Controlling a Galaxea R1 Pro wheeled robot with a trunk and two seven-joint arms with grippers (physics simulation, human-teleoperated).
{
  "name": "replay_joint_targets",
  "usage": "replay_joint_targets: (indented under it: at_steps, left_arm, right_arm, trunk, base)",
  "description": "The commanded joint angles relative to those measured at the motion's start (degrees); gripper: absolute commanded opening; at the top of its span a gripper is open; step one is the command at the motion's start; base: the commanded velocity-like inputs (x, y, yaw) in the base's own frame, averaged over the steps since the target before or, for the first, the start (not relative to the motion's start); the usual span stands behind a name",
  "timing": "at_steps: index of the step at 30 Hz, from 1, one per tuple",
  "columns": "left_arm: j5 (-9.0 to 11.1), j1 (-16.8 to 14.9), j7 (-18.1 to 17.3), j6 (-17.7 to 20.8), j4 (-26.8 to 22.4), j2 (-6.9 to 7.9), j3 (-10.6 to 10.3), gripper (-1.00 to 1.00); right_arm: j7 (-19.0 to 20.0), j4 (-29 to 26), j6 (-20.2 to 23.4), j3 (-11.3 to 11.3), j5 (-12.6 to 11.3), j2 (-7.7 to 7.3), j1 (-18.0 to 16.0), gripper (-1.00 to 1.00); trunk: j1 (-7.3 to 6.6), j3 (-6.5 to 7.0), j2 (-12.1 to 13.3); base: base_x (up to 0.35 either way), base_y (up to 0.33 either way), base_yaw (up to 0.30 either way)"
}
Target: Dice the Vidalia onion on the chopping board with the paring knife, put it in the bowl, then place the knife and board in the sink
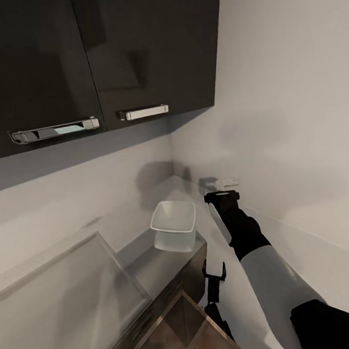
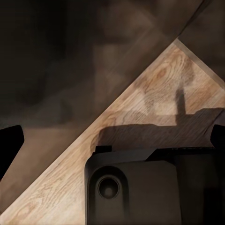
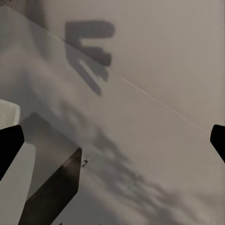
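Nearest in the head view, a wood-grained floor (image 1: 179, 334) is seen at the bottom edge, and just above it the left gripper (image 1: 214, 272) hangs low beside the dark cabinet front, its two slim black fingers spread apart with nothing between them. In the left wrist view the same pale brown planks (image 2: 154, 93), with visible knots and grain, are shown crossed by the gripper's shadow, and a dark rounded robot part (image 2: 133, 190) with a circular recess lies below; the black fingertips (image 2: 9, 145) are seen at the frame's sides, well apart. The right arm (image 1: 266, 272), white-sleeved with a black forearm, is raised toward the wall corner, and its gripper (image 1: 222, 183) is seen end-on there; from the head view its jaw state cannot be told, but in the right wrist view the tips (image 3: 10, 147) sit at opposite edges, spread and empty, before a smooth pale wall bearing the gripper's shadow. Further off, the bowl (image 1: 173, 222), white, squarish with rounded corners and flaring sides, rests on the grey, slightly reflective countertop (image 1: 150, 265) near its end. Behind it, glossy dark upper cabinets (image 1: 91, 55) with metal bar handles (image 1: 143, 112) are mounted.
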Motion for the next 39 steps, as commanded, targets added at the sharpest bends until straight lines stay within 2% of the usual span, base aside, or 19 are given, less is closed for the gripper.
replay_joint_targets:
  at_steps: [1,7,14,18,21,24,26,27,29,30,33,39]
  left_arm:
    - [0.0,0.0,0.0,-0.1,-0.1,0.03,-0.2,1.00]
    - [0.0,0.0,0.0,-0.1,-0.1,0.03,-0.2,1.00]
    - [0.0,0.0,0.0,-0.1,-0.1,0.03,-0.2,1.00]
    - [0.0,0.0,-0.1,-0.1,-0.1,0.03,-0.2,1.00]
    - [0.0,0.0,-0.1,-0.1,-0.1,0.03,-0.2,1.00]
    - [0.0,0.0,-0.1,-0.1,-0.1,0.03,-0.2,1.00]
    - [0.0,0.0,-0.1,-0.1,-0.1,0.03,-0.2,1.00]
    - [0.0,0.0,-0.1,-0.1,-0.1,0.03,-0.2,1.00]
    - [0.0,0.0,-0.1,-0.1,-0.1,0.03,-0.2,1.00]
    - [0.0,0.0,-0.1,-0.1,-0.1,0.03,-0.2,1.00]
    - [0.0,0.0,-0.1,-0.1,-0.1,0.03,-0.2,1.00]
    - [0.0,0.0,-0.1,-0.1,-0.1,0.03,-0.2,1.00]
  right_arm:
    - [-0.5,-0.2,0.2,0.1,-0.4,0.00,0.0,1.00]
    - [-0.6,-5.2,1.2,0.1,-0.4,0.00,-0.1,1.00]
    - [-0.6,-14.7,9.3,1.2,0.0,0.00,-0.3,1.00]
    - [-0.6,-15.7,11.6,1.3,0.1,0.00,-4.4,1.00]
    - [-0.5,-10.1,12.0,1.3,0.0,0.00,-8.9,1.00]
    - [-0.3,1.3,10.9,1.3,-0.5,0.00,-15.1,1.00]
    - [-0.1,10.2,7.5,1.2,-2.3,0.00,-18.6,1.00]
    - [-0.1,12.2,6.3,1.2,-3.0,0.00,-19.3,1.00]
    - [-0.1,18.3,1.4,1.2,-6.5,0.00,-21.3,1.00]
    - [-0.1,20.1,-0.1,1.2,-8.3,0.00,-21.7,1.00]
    - [-0.1,22.3,-2.0,1.4,-10.9,0.00,-22.3,1.00]
    - [0.0,23.8,-3.2,1.6,-12.1,0.00,-22.6,1.00]
  trunk:
    - [0.03,-0.21,-0.1]
    - [0.03,-0.38,-0.1]
    - [0.03,-0.40,-0.1]
    - [0.03,-0.40,-0.1]
    - [0.03,-0.40,-0.1]
    - [0.03,-0.40,-0.1]
    - [0.03,-0.40,-0.1]
    - [0.03,-0.40,-0.1]
    - [0.03,-0.40,-0.1]
    - [0.03,-0.40,-0.1]
    - [0.03,-0.40,-0.1]
    - [0.03,-0.40,-0.1]
  base:
    - [0.000,0.000,0.000]
    - [0.000,0.000,0.000]
    - [0.000,0.000,0.000]
    - [0.000,0.000,0.000]
    - [0.000,0.000,0.000]
    - [0.000,0.000,0.000]
    - [0.000,0.000,0.000]
    - [0.000,0.000,0.000]
    - [0.000,0.000,0.000]
    - [0.000,0.000,0.000]
    - [0.000,0.000,0.000]
    - [0.000,0.000,0.000]
